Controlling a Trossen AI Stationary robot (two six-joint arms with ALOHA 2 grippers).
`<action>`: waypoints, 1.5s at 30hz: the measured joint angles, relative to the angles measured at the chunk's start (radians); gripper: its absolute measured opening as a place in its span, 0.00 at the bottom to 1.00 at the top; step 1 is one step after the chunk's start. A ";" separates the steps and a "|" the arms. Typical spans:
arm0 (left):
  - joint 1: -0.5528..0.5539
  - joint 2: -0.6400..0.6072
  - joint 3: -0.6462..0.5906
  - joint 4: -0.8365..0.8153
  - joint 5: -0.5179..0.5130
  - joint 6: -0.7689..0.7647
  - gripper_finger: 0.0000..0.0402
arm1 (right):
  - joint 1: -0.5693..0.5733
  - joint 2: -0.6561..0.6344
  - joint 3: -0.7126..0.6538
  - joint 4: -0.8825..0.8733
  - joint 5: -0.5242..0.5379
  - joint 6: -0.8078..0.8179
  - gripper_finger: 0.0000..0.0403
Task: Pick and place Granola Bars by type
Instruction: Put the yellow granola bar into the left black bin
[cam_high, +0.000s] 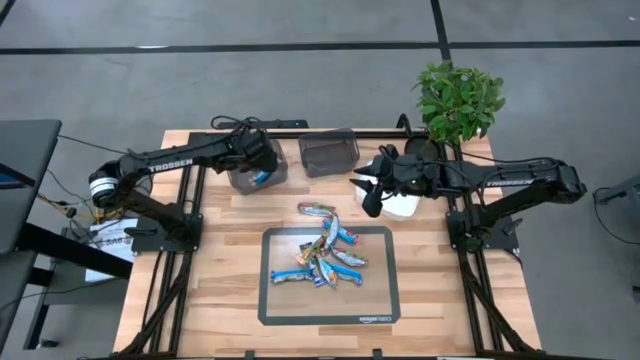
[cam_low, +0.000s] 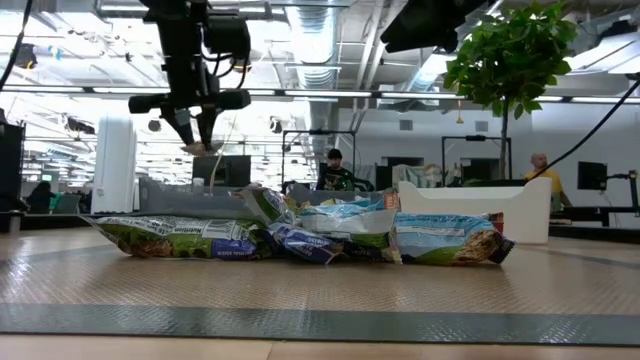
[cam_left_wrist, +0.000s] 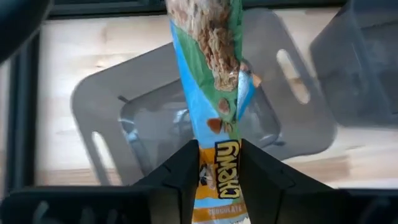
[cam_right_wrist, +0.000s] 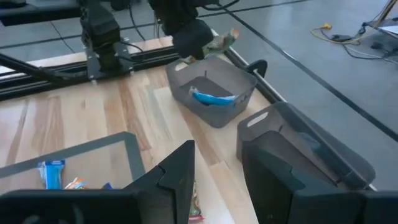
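Your left gripper (cam_left_wrist: 219, 171) hangs over the left dark bin (cam_high: 258, 166) at about eleven o'clock on the table, its fingers pinched on a chewy granola bar (cam_left_wrist: 214, 93) whose blue, green and orange wrapper points down at the bin's mouth. One blue-wrapped bar (cam_right_wrist: 214, 98) already lies on that bin's floor. The second dark bin (cam_high: 328, 151) sits just beside it at twelve o'clock; from overhead you can tell it is empty. Your right gripper (cam_high: 370, 192) hovers near one o'clock, over the table between that second bin and the white tray (cam_high: 403, 205), its fingers parted a narrow way with nothing between them. The pile of granola bars (cam_high: 326, 257) lies heaped on the grey-bordered mat (cam_high: 390, 300) at the table's centre, with one bar (cam_high: 316, 209) off the mat's twelve o'clock edge. Bare wood lies open at six, eight and four o'clock; a potted plant (cam_high: 458, 99) crowds the one o'clock corner.
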 joint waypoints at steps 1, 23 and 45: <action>0.003 0.000 0.000 -0.002 -0.012 0.014 0.26 | 0.001 0.000 0.000 0.001 0.000 0.000 0.31; -0.405 -0.001 0.000 0.266 0.419 0.225 0.34 | 0.003 0.000 0.000 -0.108 -0.213 0.001 0.31; -0.700 0.216 0.001 0.381 0.320 0.088 0.43 | 0.083 0.000 0.000 -0.185 -0.238 0.008 0.31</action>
